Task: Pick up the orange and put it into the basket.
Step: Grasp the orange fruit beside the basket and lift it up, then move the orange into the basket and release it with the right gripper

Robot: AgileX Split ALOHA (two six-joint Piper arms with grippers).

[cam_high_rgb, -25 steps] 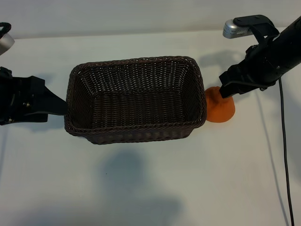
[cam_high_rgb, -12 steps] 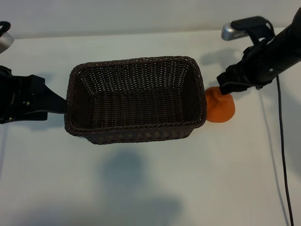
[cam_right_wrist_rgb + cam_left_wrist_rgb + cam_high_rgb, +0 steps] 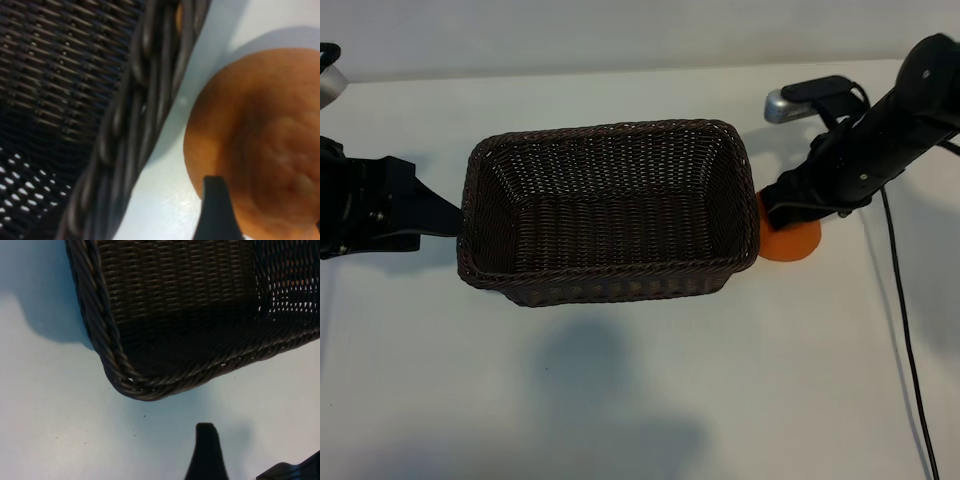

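Observation:
The dark brown wicker basket stands mid-table with nothing in it. The orange rests on the table against the basket's right end, its top covered by my right arm. My right gripper hangs open just over the orange. In the right wrist view one black finger overlaps the near side of the orange, beside the braided basket rim; the other finger is out of frame. My left gripper is parked open at the basket's left end, and its finger is over bare table near a basket corner.
The white table stretches in front of the basket. A black cable trails down the right side from the right arm. The basket wall stands a finger's width from the orange.
My right arm has swung left and lower, toward the basket, and now covers more of the orange. The orange, the basket and the left arm have stayed put.

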